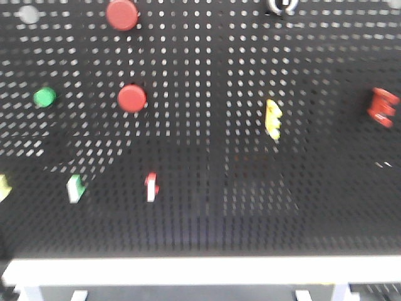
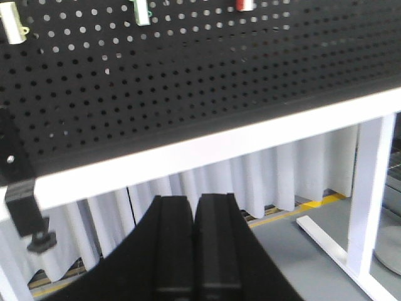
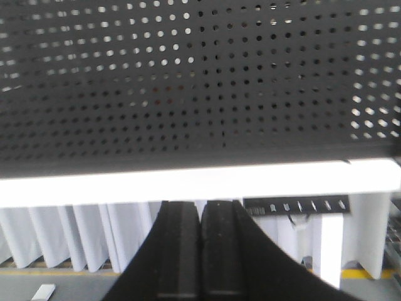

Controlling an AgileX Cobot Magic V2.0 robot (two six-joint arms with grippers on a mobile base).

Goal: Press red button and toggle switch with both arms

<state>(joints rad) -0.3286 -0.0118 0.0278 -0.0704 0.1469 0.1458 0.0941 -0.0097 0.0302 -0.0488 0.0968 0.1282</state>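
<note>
Two red round buttons sit on the black pegboard in the front view. The red button, the larger one, is at the top edge, left of centre. The toggle switch, a silvery ring with a dark lever, is cut off by the top edge further right. Neither arm shows in the front view. My left gripper is shut and empty, low in front of the board's white front edge. My right gripper is also shut and empty, just below the white edge.
On the board are a smaller red button, a green button, a yellow knobbly piece, a red piece, and white switches with a green tip and a red tip. A black clamp and a white leg flank my left gripper.
</note>
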